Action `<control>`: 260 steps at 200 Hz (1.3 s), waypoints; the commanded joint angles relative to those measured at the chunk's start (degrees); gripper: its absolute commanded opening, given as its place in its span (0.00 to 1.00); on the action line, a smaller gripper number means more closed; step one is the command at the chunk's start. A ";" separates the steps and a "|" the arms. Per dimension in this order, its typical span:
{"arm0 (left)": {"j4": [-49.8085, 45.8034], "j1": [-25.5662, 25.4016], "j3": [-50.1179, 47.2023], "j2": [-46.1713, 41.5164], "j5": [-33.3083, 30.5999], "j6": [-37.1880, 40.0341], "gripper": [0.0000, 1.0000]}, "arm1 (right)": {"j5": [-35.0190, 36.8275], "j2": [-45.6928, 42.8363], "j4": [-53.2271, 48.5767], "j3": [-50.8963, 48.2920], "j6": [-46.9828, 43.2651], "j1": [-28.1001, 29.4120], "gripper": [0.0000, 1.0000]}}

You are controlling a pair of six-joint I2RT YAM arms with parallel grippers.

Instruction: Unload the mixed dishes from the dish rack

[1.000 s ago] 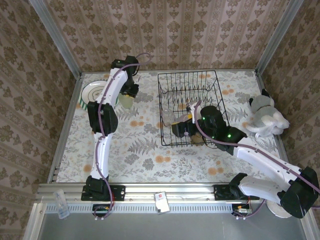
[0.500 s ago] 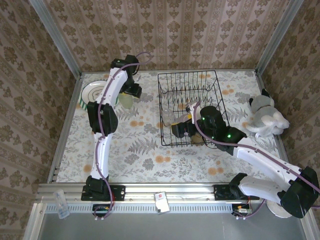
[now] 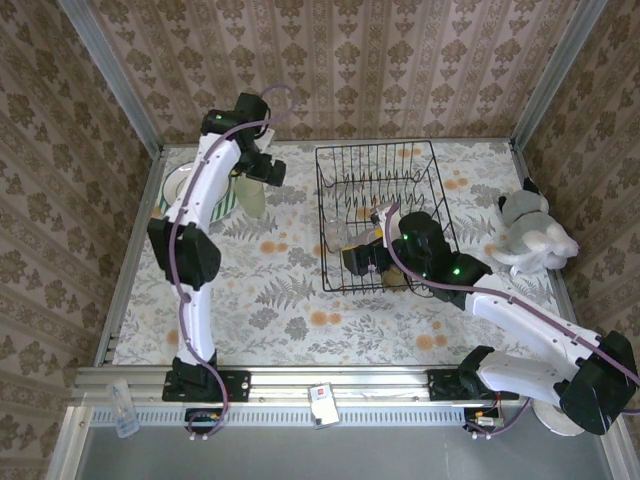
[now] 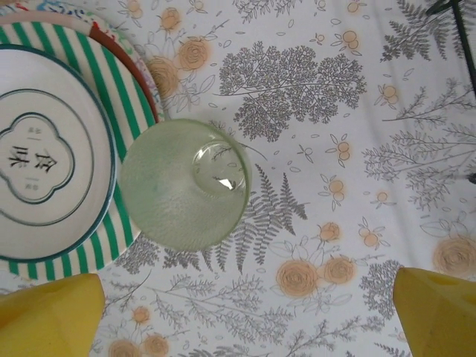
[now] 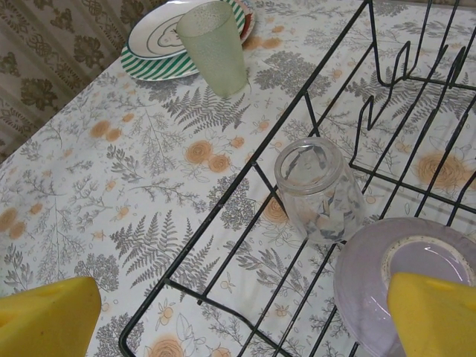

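Left pincer is hanging released above the green tumbler, which is standing well left of the dish rack. Right pincer is hovering spread wide over the clear tumbler and lilac bowl inside the rack.

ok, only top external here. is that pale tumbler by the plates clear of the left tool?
Observer: Yes. Left wrist view: left tool open, not touching the green tumbler, which stands upright.
Operator: What's under the right tool?
Observer: Right tool open over the dish rack; inside, a clear glass stands upside down beside a lilac bowl.
Operator: One plate or more?
Observer: At least two: striped plate rests on a red-rimmed plate.
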 commanded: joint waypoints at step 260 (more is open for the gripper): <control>38.55 8.87 -73.54 -70.77 28.64 -12.20 1.00 | 10.52 37.31 -21.53 31.70 -1.08 -0.20 0.98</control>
